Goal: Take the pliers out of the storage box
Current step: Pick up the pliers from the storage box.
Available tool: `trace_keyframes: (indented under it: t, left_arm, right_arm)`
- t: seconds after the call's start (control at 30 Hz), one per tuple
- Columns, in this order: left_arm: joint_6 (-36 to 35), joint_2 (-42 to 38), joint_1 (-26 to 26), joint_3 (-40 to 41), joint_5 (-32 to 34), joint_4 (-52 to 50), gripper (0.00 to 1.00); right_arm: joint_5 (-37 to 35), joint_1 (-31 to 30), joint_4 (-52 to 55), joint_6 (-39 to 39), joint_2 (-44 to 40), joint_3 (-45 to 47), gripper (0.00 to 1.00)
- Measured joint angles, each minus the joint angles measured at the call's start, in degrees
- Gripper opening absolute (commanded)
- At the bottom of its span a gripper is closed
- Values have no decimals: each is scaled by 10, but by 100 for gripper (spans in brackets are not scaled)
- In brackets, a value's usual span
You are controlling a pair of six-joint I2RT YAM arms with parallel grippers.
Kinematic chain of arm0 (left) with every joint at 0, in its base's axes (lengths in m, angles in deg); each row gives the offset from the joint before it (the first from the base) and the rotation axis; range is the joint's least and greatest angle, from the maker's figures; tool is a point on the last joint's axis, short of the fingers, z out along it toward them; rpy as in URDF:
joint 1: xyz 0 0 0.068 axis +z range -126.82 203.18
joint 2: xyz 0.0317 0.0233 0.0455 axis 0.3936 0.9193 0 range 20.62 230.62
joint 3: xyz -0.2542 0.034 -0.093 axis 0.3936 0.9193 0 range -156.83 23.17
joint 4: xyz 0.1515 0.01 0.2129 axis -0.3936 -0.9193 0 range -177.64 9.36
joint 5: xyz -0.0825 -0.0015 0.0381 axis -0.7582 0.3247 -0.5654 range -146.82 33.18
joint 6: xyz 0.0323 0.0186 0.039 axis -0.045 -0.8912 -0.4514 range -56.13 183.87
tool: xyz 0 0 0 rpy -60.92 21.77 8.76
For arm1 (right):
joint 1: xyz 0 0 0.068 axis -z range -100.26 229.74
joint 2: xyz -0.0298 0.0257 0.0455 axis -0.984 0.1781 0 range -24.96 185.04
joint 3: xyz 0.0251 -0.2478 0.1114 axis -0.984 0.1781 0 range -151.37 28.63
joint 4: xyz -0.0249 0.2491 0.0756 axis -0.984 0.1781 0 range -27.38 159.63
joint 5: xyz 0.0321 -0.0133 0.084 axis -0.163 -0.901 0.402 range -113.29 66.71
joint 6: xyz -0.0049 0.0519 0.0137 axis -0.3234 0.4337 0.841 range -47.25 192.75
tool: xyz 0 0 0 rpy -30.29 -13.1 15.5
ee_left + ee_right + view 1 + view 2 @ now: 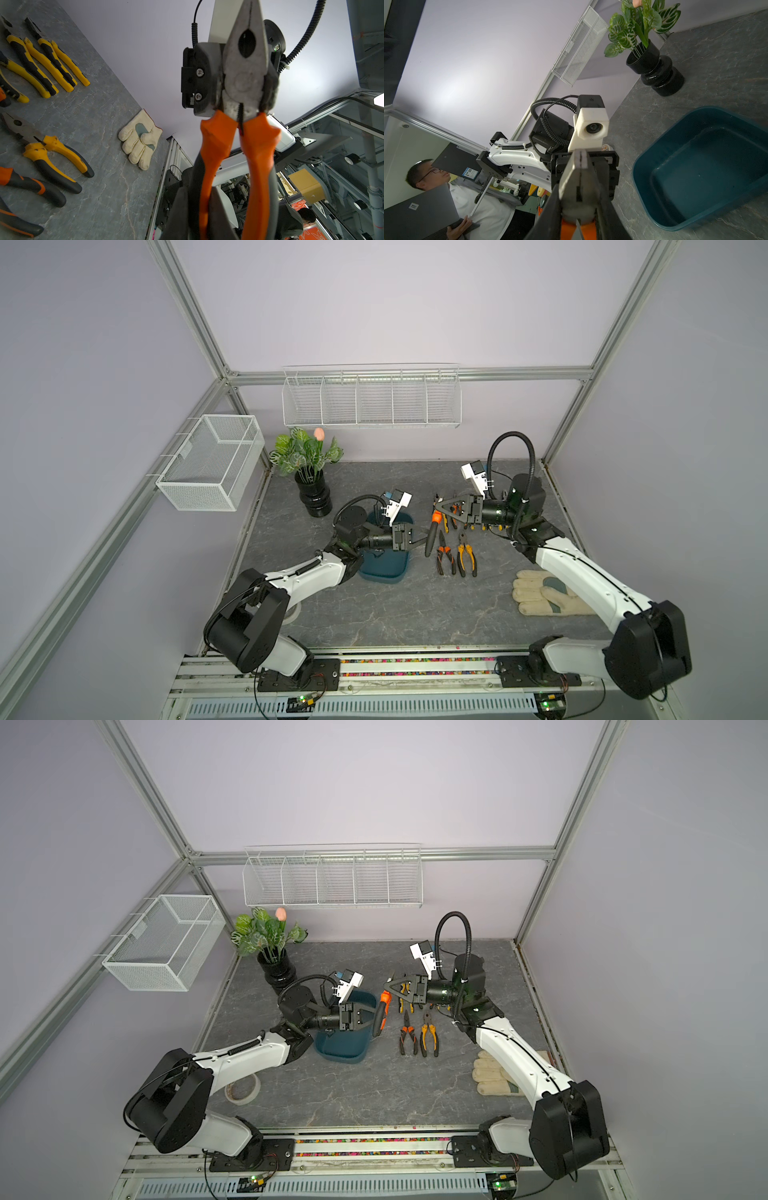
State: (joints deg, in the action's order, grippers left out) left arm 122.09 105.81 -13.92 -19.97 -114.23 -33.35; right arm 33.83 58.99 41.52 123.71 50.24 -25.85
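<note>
One pair of orange-and-black pliers (433, 526) (383, 1006) hangs in the air just right of the teal storage box (386, 568) (345, 1048). My left gripper (426, 540) (202, 207) is shut on one of its handles. My right gripper (438, 506) (579, 199) comes from the opposite side and is open around the grey metal head (245, 79) (578, 182). Several other pliers (455, 558) (45, 62) lie in rows on the table right of the box. In the right wrist view, the part of the box (695, 176) that shows holds nothing.
A pale work glove (544, 593) (141, 139) lies at the right, partly under my right arm. A black vase with a plant (313, 489) stands behind the box. A tape roll (242, 1089) sits near my left arm. A mesh basket (212, 462) and a wire rack (371, 396) hang on the walls.
</note>
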Motion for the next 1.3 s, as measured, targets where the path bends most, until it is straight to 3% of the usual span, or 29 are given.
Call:
trace_keyframes:
  t: [0.2, 0.4, 0.6, 0.93, 1.07, 1.23, 1.27, 1.3]
  left_arm:
    - [0, 0, -1, 0, 1, -15, 0]
    - [0, 0, -1, 0, -1, -18, 0]
    - [0, 0, -1, 0, -4, -31, 0]
    - [-19, 2, -2, 0, -14, -47, 0]
    - [-24, 2, -3, 0, -14, -48, 0]
    - [-30, 2, -4, 0, -14, -52, 0]
    - [-31, 2, -4, 0, -14, -55, 2]
    - [-34, 2, -4, 0, -14, -57, 15]
  right_arm:
    - [1, 0, -68, 39, 17, 12, 40]
    - [-3, -5, -78, 42, 18, 12, 40]
    - [-19, -25, -16, -15, 18, 5, 40]
    - [-44, -35, 44, -52, 14, -7, 23]
    - [-46, -35, 50, -51, 11, -7, 7]
    - [-49, -36, 56, -51, 9, -7, 7]
    - [-51, -36, 59, -52, 9, -7, 7]
    - [-53, -37, 64, -54, 7, -7, 7]
